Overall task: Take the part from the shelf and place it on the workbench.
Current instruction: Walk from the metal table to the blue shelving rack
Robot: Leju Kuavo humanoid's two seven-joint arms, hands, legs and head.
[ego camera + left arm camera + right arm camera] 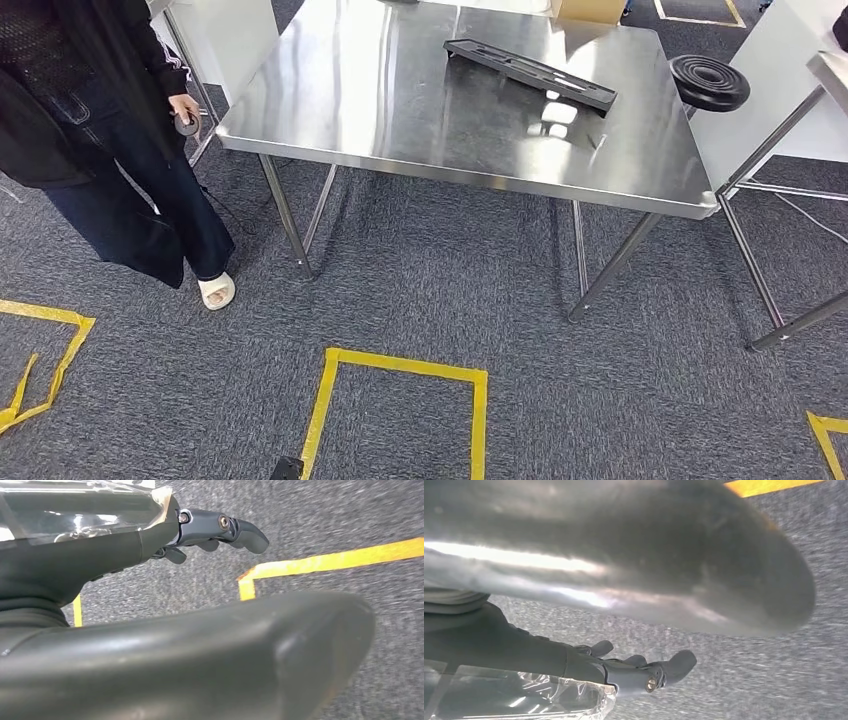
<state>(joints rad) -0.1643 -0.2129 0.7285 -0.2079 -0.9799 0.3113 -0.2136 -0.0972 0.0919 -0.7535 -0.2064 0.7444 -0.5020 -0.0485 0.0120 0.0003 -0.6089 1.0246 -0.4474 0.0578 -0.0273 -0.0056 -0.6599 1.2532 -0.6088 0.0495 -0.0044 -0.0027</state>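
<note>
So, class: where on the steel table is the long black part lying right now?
In the head view, the long black part lies flat toward the steel table's far right, near the round black disc.

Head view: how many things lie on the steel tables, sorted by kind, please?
Long black slotted plastic part: 1
Total: 1 clearly visible, on the shiny steel workbench.

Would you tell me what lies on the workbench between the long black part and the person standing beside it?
In the head view, only bare steel workbench lies between the long black part and the person.
</note>
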